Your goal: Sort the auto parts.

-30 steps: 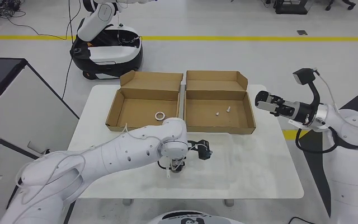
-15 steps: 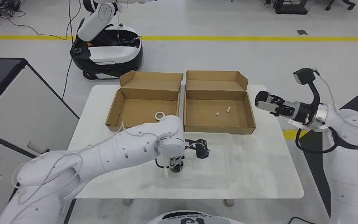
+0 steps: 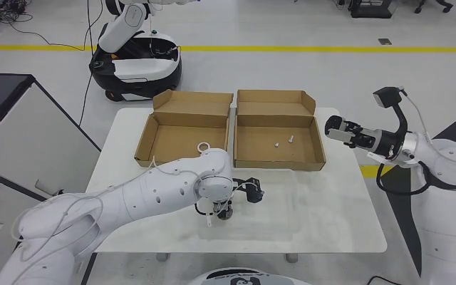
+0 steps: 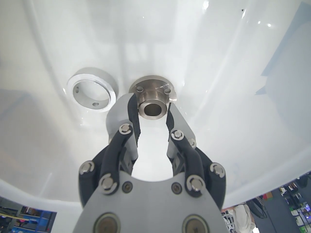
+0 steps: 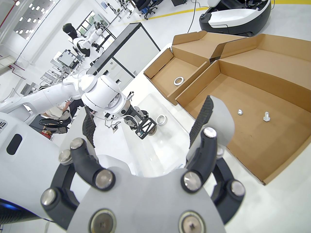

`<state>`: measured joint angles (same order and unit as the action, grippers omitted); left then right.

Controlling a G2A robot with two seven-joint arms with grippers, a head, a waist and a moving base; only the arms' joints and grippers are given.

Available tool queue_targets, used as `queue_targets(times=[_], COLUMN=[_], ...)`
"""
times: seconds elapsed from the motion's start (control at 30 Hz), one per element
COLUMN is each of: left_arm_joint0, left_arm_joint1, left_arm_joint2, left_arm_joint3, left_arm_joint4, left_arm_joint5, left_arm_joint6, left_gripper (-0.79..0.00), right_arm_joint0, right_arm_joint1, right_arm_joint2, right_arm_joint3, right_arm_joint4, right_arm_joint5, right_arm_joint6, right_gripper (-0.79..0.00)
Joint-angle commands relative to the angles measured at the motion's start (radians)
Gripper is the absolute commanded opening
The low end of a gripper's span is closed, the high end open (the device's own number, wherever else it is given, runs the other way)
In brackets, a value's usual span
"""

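A metal flanged bushing (image 4: 152,100) stands on the white table (image 3: 320,214) near its front edge. My left gripper (image 4: 151,109) is shut on the bushing's hub, its flange resting on the table; the same gripper (image 3: 223,211) is under the wrist in the top view. A loose silver ring (image 4: 92,92) lies right beside the bushing, also visible as the ring (image 5: 161,119). My right gripper (image 3: 329,128) hovers open and empty off the right box's outer corner.
Two open cardboard boxes stand at the back of the table. The left box (image 3: 153,135) holds one silver ring (image 3: 204,148). The right box (image 3: 317,146) holds two small bolts (image 3: 276,144) (image 3: 291,137). Another robot base (image 3: 135,68) stands beyond the table.
My left arm's wrist has shifted slightly to the left in the top view, staying low over the bushing. The right arm has not moved.
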<state>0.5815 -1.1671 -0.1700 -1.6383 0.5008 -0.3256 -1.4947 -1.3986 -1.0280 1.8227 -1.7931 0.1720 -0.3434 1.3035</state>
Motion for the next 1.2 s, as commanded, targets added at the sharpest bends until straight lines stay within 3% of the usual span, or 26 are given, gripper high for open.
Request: queue_targets(times=[0.0,0.57,0.67,0.8,1.17], left_arm_joint0=[0.0,-0.001,0.003,0.009,0.036], left_arm_joint1=[-0.002,-0.023,-0.022,-0.016,0.006], left_arm_joint2=[0.0,-0.008,-0.014,-0.024,-0.052], left_arm_joint3=[0.002,0.007,0.007,0.001,-0.034], left_arm_joint4=[-0.002,-0.019,-0.024,-0.019,0.014], left_arm_joint5=[-0.004,-0.046,-0.051,-0.055,-0.085], left_arm_joint6=[0.004,0.047,0.052,0.055,0.086], left_gripper=[-0.785,-0.785,-0.597,-0.554,-0.588], right_arm_joint0=[0.0,0.0,0.0,0.0,0.0], right_arm_joint1=[0.0,0.0,0.0,0.0,0.0], right_arm_joint2=[0.0,0.0,0.0,0.0,0.0], right_arm_joint3=[0.0,0.0,0.0,0.0,0.0], right_arm_joint4=[0.0,0.0,0.0,0.0,0.0], right_arm_joint5=[0.0,0.0,0.0,0.0,0.0], right_arm_joint6=[0.0,0.0,0.0,0.0,0.0], right_gripper=[0.0,0.0,0.0,0.0,0.0])
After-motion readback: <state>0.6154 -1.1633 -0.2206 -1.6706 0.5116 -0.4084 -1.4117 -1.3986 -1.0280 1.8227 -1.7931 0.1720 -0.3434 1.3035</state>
